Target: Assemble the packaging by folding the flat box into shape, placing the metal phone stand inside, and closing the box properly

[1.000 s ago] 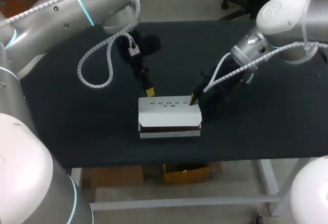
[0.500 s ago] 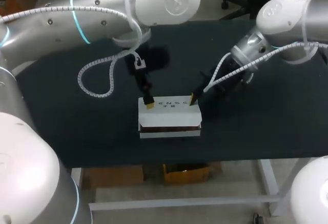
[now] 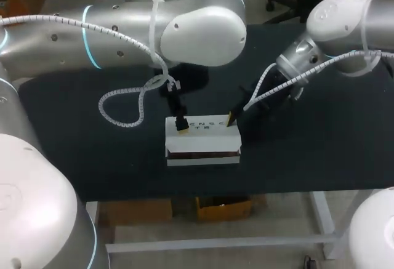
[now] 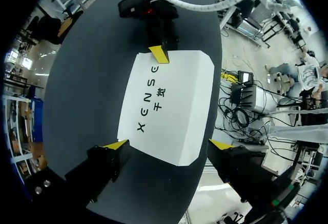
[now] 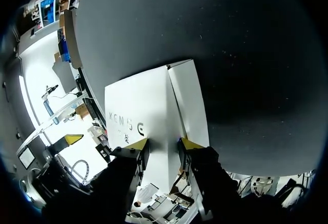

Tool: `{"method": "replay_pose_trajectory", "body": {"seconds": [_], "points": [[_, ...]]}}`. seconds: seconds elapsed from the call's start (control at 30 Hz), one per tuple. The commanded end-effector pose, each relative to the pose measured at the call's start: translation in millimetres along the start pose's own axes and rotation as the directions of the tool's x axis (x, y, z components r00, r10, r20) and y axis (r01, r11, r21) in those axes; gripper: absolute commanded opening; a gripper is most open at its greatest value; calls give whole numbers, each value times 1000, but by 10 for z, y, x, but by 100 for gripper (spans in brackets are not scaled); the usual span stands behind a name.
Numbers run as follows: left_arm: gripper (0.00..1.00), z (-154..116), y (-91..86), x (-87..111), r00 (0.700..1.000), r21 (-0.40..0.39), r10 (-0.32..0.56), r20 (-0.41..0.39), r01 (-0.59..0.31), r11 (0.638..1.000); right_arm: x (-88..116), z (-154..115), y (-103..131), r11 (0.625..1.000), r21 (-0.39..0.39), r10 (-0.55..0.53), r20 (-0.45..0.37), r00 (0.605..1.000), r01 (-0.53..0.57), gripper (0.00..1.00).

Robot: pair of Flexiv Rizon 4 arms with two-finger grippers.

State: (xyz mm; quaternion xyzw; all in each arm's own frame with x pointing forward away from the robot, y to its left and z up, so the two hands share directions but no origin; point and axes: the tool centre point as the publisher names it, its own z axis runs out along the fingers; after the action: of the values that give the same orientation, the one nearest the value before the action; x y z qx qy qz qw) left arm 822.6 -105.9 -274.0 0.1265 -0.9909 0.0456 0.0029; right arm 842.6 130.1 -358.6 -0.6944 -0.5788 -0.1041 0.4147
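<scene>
Right, the box sits formed mid-bench, lid down, but a dark gap runs along its front, so I judge it not tucked home. The metal stand is visible below the bench top. The left claw is spread wide over the box's left end, gripping nothing. The right claw rests at the far right corner; can't tell if it pinches or only presses. Thin card: light, smooth, likely to slide and to dent under point load. Best hold is across the ends at the folded edges, pushing the lid near its front lip
</scene>
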Motion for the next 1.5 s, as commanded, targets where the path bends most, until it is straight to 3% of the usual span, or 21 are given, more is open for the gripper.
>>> {"method": "replay_pose_trajectory", "body": {"seconds": [0.03,0.5,0.93,1.5], "points": [[100,16,-11,32,1000,-4,6,23,-6,1000,10,13,17,1000,3,-1,0,1000,1,35],[100,191,-71,274,986,-20,115,118,-113,993,-7,32,50,1000,8,5,-1,1000,-5,34],[100,350,-147,268,975,-25,140,170,-138,990,-5,24,53,1000,8,3,-1,1000,-3,34],[100,407,-98,221,969,-39,128,213,-123,992,21,31,55,1000,8,2,3,1000,-2,33]]}}
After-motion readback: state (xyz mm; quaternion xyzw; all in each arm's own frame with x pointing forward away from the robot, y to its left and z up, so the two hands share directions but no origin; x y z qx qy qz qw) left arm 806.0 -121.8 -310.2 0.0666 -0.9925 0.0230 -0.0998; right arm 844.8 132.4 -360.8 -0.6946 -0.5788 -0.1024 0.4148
